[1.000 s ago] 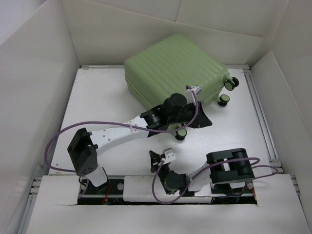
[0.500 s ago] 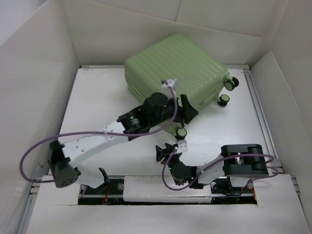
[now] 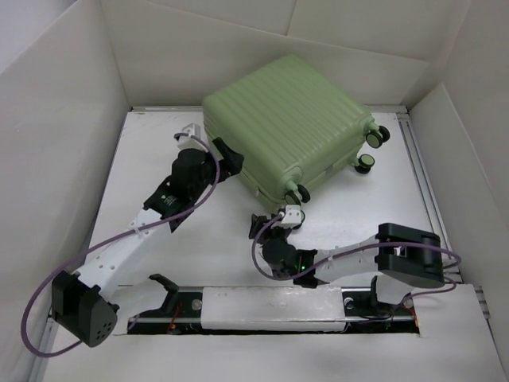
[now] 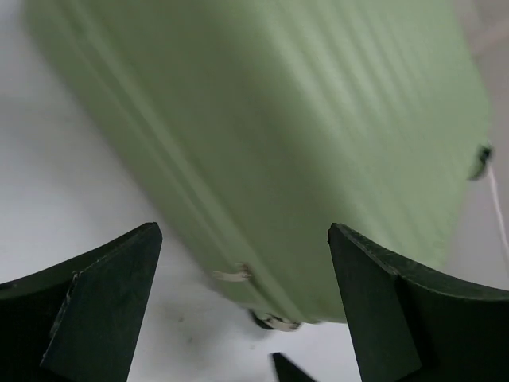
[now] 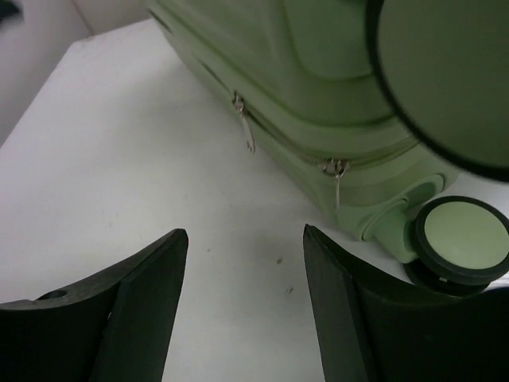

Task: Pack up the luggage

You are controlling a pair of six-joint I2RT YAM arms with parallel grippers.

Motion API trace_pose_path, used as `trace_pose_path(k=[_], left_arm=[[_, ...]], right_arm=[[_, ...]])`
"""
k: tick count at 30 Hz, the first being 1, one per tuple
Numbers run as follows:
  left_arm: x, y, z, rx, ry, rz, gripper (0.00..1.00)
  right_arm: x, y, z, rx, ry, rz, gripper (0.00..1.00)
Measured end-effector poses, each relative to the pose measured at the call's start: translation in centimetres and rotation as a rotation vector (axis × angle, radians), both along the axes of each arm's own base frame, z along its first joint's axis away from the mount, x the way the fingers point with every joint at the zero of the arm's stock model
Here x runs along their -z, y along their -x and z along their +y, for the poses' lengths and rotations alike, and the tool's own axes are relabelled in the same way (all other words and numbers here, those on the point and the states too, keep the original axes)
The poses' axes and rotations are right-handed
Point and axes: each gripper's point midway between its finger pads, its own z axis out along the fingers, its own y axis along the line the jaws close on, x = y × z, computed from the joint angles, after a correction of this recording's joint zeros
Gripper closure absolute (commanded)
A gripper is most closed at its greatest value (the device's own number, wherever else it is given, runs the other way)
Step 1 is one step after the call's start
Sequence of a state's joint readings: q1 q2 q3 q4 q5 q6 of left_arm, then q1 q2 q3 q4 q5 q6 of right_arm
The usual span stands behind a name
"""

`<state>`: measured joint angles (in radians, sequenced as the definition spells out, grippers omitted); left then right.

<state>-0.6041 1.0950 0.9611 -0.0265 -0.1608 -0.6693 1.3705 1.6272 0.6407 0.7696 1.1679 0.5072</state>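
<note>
The luggage (image 3: 290,119) is a pale green ribbed suitcase lying shut and flat at the back of the table, its caster wheels (image 3: 372,150) to the right. My left gripper (image 3: 225,159) is open at its left front corner, with nothing between the fingers. In the left wrist view the luggage (image 4: 302,119) fills the picture beyond the left gripper (image 4: 242,231). My right gripper (image 3: 266,227) is open just in front of the near wheel (image 3: 298,195). In the right wrist view the right gripper (image 5: 244,232) frames bare table, with two zip pulls (image 5: 249,131) and a wheel (image 5: 457,239) ahead.
White walls (image 3: 64,135) enclose the table on the left, back and right. A metal rail (image 3: 429,199) runs along the right edge. Purple cables (image 3: 48,310) loop from both arms near the bases.
Both grippers have gone from shut to open. The left arm swung from the luggage's front right side to its left front corner. The right arm stretched forward towards the near wheel.
</note>
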Motion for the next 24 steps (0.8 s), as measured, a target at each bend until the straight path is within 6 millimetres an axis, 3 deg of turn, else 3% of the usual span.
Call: trace_pose_path(k=[3,6,7,8,10,12,16,19,20,22,24], left_arm=[[3.7,-1.1,3.9,-0.094,0.033,0.073,0.17],[4.6,-1.7,5.7,-0.129,0.077,0.098,0.27],[4.4,-1.7,5.4,-0.111,0.096,0.089,0.35],[4.1,-1.5,5.0,-0.085,0.115,0.075,0.51],[4.1,-0.3,4.0,-0.028,0.137,0.055,0.55],[4.6,1.6,2.6,0.04,0.151,0.04,0.66],[7.7,6.6,-1.8,0.208,0.132,0.072,0.67],[10.1,9.5,-4.4,0.271,0.072,0.107,0.67],[10.3,9.9,-4.8,0.278,0.064,0.11,0.67],[10.6,10.1,-5.2,0.274,0.058,0.113,0.66],[10.6,9.9,-5.1,0.256,0.059,0.11,0.66]], right_arm=[[-1.0,-1.0,-0.6,0.058,-0.043,0.021,0.29],[-1.4,-2.1,-1.1,0.096,-0.056,0.047,0.28],[-1.7,-2.7,-1.2,0.114,-0.063,0.052,0.28],[-1.7,-3.1,-1.3,0.125,-0.061,0.061,0.33],[-1.5,-3.1,-1.4,0.127,-0.037,0.078,0.33],[-1.2,-2.7,-1.3,0.114,-0.012,0.094,0.3],[-1.5,-1.3,-1.7,0.072,-0.019,0.143,0.27],[-2.2,-0.4,-2.5,0.06,-0.06,0.178,0.34],[-2.0,-0.2,-3.0,0.063,-0.062,0.186,0.37],[-1.3,-0.1,-3.4,0.066,-0.058,0.207,0.52],[-0.5,-0.4,-3.6,0.072,-0.031,0.222,0.53]])
